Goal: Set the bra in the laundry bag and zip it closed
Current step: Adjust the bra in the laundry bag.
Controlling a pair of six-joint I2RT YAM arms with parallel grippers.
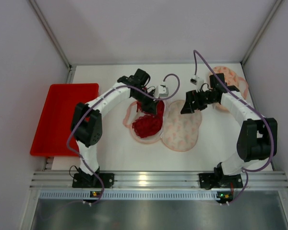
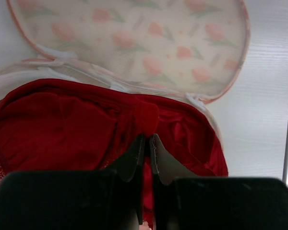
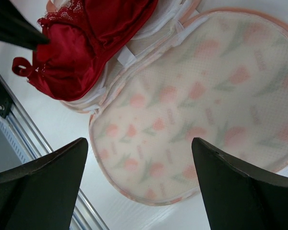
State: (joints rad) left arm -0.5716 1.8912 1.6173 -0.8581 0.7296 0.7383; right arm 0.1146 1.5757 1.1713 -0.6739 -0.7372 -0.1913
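Observation:
The red bra [image 1: 147, 125] lies bunched in the open half of the laundry bag [image 1: 143, 139], which has a white mesh wall. The bag's flowered lid [image 1: 182, 128] lies flat beside it on the right, and the zip stands open. My left gripper [image 1: 152, 104] is at the bra's near cup, shut on a fold of its red fabric [image 2: 148, 120]. In the left wrist view the gripper [image 2: 148, 140] has red cloth pinched between its fingertips. My right gripper [image 1: 188, 107] hovers over the lid [image 3: 201, 96], open with nothing between its fingers [image 3: 139, 141]. The bra [image 3: 86, 33] shows at that view's top left.
A red tray [image 1: 62, 117] lies at the table's left side. Another pink-patterned bag [image 1: 232, 76] lies at the back right, behind the right arm. A metal rail [image 1: 158, 179] runs along the near edge, and walls close in the back and both sides.

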